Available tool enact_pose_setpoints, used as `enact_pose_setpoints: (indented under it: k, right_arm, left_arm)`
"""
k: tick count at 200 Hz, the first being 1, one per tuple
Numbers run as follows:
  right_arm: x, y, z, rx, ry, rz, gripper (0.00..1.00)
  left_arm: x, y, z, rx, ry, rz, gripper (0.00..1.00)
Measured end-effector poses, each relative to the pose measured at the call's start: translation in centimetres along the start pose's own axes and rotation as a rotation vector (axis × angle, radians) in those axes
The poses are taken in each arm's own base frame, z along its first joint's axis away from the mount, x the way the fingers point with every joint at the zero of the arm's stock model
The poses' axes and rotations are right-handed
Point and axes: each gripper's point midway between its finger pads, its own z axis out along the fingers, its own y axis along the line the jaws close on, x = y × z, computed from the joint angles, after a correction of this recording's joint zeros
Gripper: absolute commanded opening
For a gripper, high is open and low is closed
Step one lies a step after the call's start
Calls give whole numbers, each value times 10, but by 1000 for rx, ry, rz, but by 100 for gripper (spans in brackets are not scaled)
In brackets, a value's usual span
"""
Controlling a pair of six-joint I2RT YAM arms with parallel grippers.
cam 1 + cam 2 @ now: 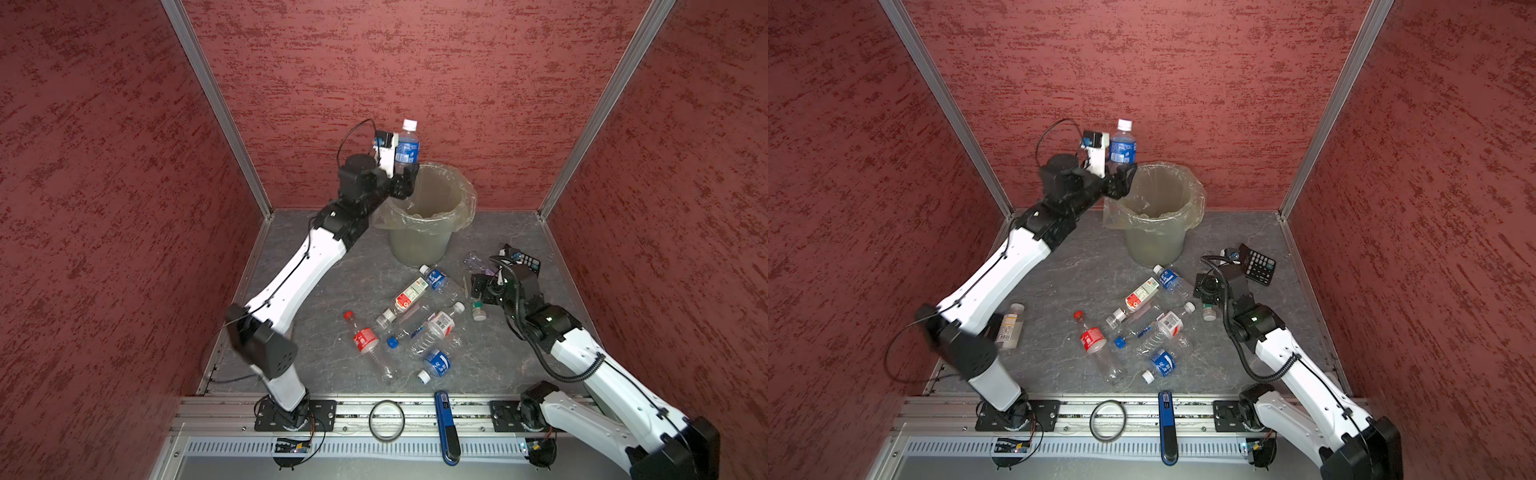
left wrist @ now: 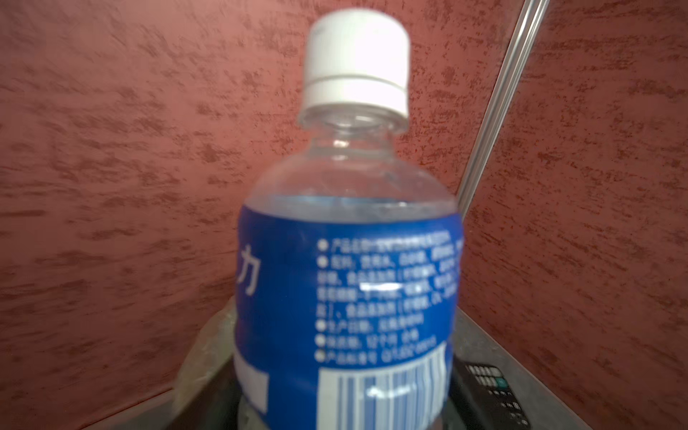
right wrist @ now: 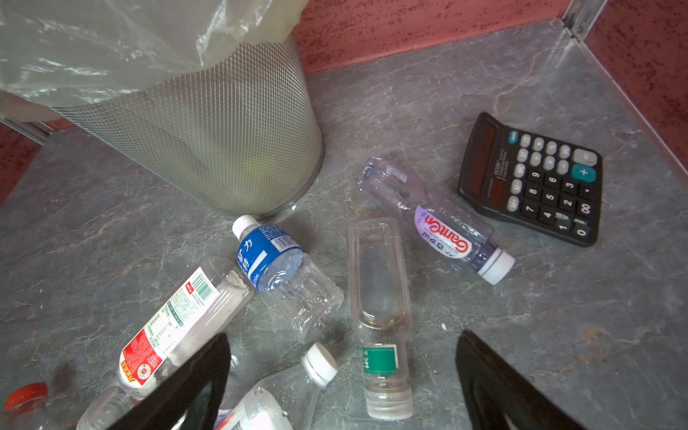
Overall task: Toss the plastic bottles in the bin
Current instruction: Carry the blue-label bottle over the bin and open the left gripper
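Over the bin (image 1: 419, 245) rim, the blue-labelled bottle (image 1: 407, 151) stands upright at the left gripper (image 1: 405, 183), grip unclear; dropped here it may clip the rim and fall outside; right gripper (image 3: 342, 337) spread, empty

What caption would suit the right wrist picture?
Open right gripper hovers over scattered plastic bottles beside the bin and a calculator.
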Motion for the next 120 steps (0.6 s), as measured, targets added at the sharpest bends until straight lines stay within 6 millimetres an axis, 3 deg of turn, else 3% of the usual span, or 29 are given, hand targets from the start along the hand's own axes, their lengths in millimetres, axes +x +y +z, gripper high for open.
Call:
enact_pose_setpoints:
  k: [10, 30, 50, 69, 86, 120]
  right_arm:
    - [-2, 0, -2, -1, -7, 2, 95]
    - [-2, -2, -6, 1, -10, 3, 96]
    - [-3, -3, -8, 5, -15, 4, 96]
    - [-3, -3, -8, 5, -16, 4, 96]
    - [-1, -4, -5, 11, -6, 1, 96]
    - [7, -5, 5, 33, 34, -12, 97]
  left_arm:
    - [-6, 9, 30, 23, -14, -19, 99]
    - [17, 28, 65, 20, 23, -48, 99]
    - [48, 35, 66, -1, 131, -66, 99]
    - [61, 27, 45, 1, 200, -75, 99]
    - [42, 13, 17, 15, 183, -66, 99]
    - [-39, -18, -41, 64, 17, -29, 99]
